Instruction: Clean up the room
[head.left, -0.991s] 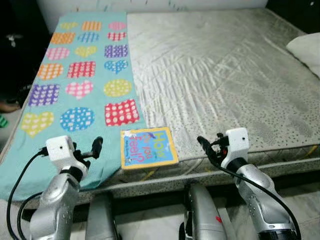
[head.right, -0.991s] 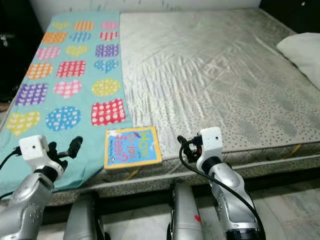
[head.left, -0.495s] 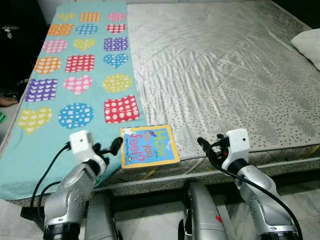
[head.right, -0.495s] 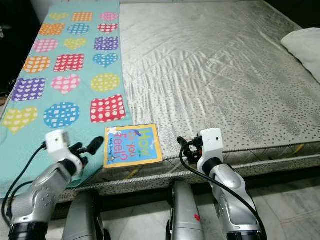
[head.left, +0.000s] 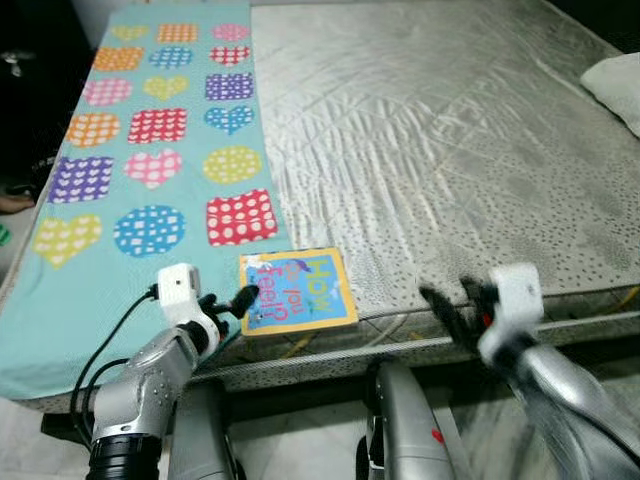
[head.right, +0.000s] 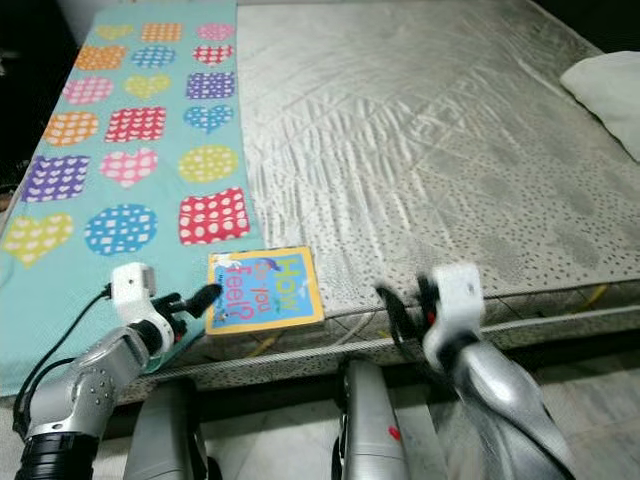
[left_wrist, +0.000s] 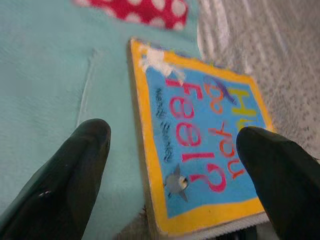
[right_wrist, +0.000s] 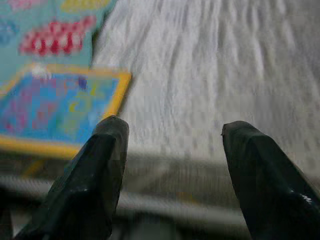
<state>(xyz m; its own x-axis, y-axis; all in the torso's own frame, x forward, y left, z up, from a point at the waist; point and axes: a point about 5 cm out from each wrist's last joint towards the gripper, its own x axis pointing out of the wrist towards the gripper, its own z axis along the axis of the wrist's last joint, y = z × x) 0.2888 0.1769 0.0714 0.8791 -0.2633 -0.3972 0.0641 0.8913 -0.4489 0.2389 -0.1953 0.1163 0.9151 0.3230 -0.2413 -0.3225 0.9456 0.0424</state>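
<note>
Flat lies a yellow-bordered blue book (head.left: 296, 291).

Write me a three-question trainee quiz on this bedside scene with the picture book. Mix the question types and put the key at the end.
1. True or false: the left claw is shut on the book.
2. Which lies under the book's left edge? A) the pillow B) the teal patterned mat C) the floor
3. Fill in: the book lies at the ______ edge of the mattress, nearest the robot.

Key
1. False: in the left wrist view its fingers stand apart, one over the mat, one over the book's far side.
2. B, the teal patterned mat.
3. Front; the right claw hovers there too, open and blurred.
</note>
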